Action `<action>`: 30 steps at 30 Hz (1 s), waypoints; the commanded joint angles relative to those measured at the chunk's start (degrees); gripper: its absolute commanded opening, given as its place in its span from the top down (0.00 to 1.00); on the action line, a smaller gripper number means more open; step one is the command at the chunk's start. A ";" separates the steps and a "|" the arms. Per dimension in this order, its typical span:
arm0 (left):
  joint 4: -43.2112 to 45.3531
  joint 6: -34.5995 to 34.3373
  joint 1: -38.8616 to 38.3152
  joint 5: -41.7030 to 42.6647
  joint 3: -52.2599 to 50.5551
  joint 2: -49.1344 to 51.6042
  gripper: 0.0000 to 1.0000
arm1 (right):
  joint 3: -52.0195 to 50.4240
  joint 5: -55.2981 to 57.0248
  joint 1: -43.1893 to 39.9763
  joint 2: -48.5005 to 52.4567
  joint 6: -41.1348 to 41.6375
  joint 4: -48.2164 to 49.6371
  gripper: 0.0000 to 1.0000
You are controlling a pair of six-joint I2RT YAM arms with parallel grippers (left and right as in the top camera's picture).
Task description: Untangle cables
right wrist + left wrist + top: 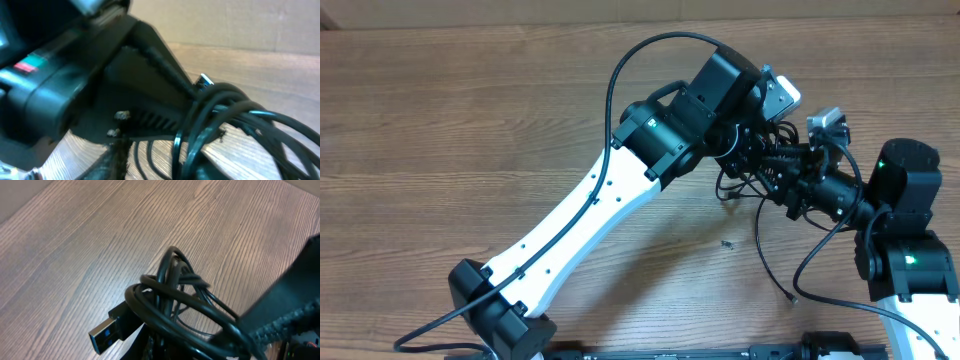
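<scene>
Evidently my left gripper (754,138) pinches the tangled thin black cables (165,287) steady so my right gripper (775,165), jaws partly open, can tease loops free.

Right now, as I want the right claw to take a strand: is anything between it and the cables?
No separate object shows. The right claw sits right at the cables; only the left claw, closed on the same bundle, crowds it from the opposite side.

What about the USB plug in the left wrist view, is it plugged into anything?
No, the USB plug sticks out bare, nothing on its metal end.
</scene>
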 commanded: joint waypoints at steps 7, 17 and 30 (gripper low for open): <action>-0.90 -1.01 -0.35 0.28 0.57 0.44 0.96 | 0.79 -1.53 0.20 -1.07 0.17 1.68 0.24; -5.79 2.69 3.52 1.44 0.59 0.42 0.96 | 0.79 1.57 -3.98 -4.72 0.20 1.68 0.10; -6.71 8.72 9.22 26.45 0.61 0.20 0.96 | 0.76 11.93 -14.88 -4.61 -10.08 -2.84 0.11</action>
